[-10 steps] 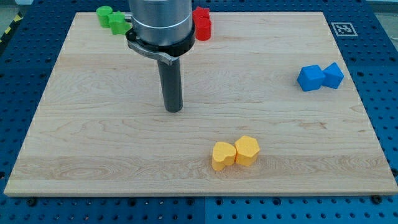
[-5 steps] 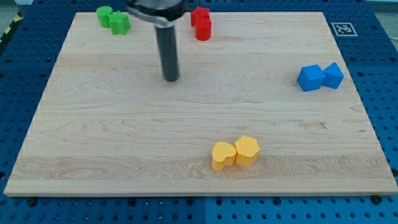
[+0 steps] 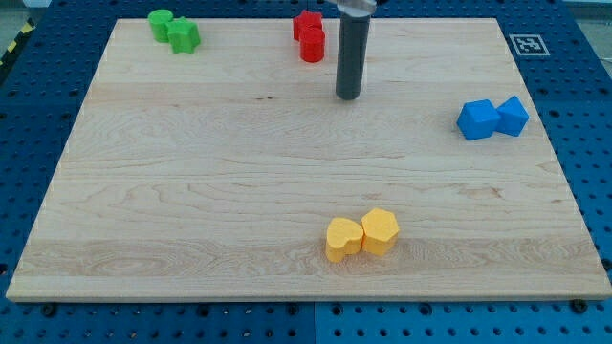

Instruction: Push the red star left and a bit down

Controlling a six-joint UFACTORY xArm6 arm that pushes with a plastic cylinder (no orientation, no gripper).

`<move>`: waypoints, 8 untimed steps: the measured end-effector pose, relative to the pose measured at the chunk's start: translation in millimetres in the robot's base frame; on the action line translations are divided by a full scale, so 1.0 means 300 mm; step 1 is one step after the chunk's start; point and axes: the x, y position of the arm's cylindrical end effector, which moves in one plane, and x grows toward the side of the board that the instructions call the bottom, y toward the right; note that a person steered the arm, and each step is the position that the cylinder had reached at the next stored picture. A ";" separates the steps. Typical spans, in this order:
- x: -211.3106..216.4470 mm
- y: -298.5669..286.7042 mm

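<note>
The red star (image 3: 306, 23) lies at the top of the wooden board (image 3: 191, 191), touching a red cylinder (image 3: 313, 46) just below it. My tip (image 3: 348, 96) rests on the board to the right of and below the two red blocks, apart from them. The rod rises out of the view's top.
Two green blocks (image 3: 174, 30) sit at the top left. Two blue blocks (image 3: 491, 118) sit at the right. Two yellow blocks (image 3: 361, 234) sit near the bottom middle. A marker tag (image 3: 527, 44) is at the board's top right corner.
My tip has moved up and then right, from the board's middle left to just right of the red blocks. No block has moved.
</note>
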 end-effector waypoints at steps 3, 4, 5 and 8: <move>-0.395 0.161; -0.424 0.053; -0.430 -0.109; -0.492 -0.174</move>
